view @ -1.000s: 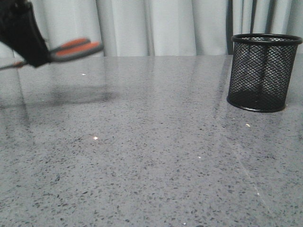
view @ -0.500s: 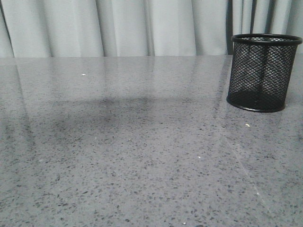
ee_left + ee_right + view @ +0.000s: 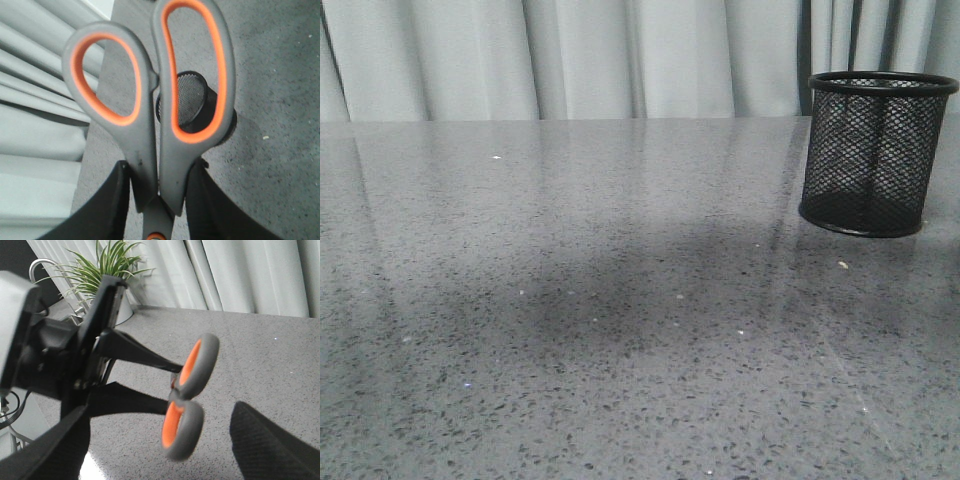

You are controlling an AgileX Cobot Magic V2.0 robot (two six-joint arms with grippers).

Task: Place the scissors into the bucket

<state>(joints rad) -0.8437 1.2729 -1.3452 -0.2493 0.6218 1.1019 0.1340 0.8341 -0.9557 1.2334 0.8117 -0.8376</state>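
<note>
Tabletop (image 3: 570,300) shadow seemingly shifted rightward.

bare table (image 3: 620,300), bucket (image 3: 878,155) far right, mouth seemingly unobstructed

text: you'll find none readable | scissors (image 3: 150,125): no brand or marking legible on the handles | bucket (image 3: 876,152): mesh and rim carry no label you can read | table (image 3: 620,330): only speckle, no signs or numbers | curtain (image 3: 580,55): plain
</note>
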